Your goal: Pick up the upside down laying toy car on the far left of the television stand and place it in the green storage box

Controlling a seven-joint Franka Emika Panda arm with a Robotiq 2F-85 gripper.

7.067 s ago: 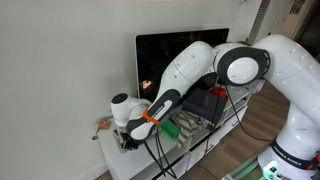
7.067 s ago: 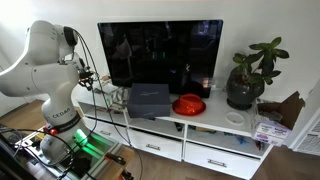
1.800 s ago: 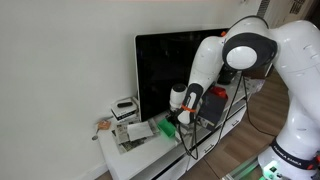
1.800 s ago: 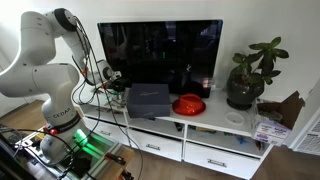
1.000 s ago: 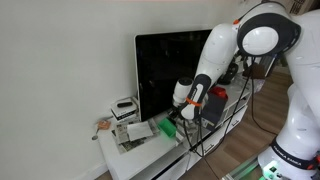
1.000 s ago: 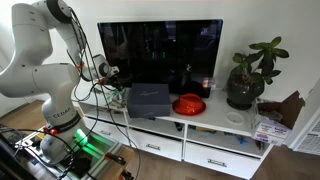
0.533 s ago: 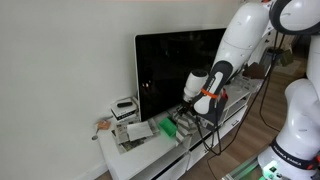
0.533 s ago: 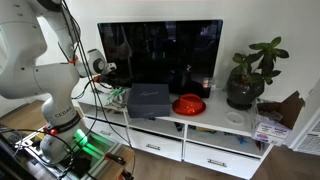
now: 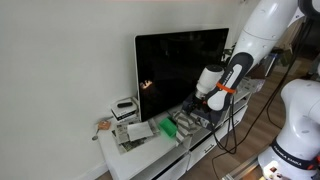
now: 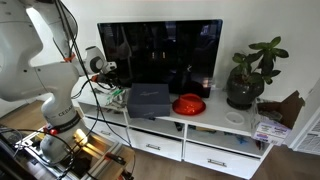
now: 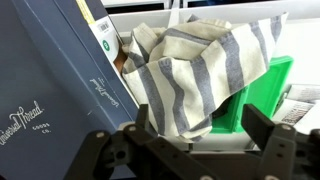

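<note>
Wrist view has the black two-fingered gripper (image 11: 197,140) spread wide, facing a grey-and-white striped cloth (image 11: 195,65) that drapes over the bright green storage box (image 11: 258,92) and hides most of its inside; the tiny dark toy car cannot be made out. A navy book-like case (image 11: 50,85) lies just beside the cloth, on the long white television stand (image 10: 220,122)

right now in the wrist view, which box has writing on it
The dark blue box on the left: pale script runs along its side. The green storage box, partly behind the striped cloth, shows none in that view.
</note>
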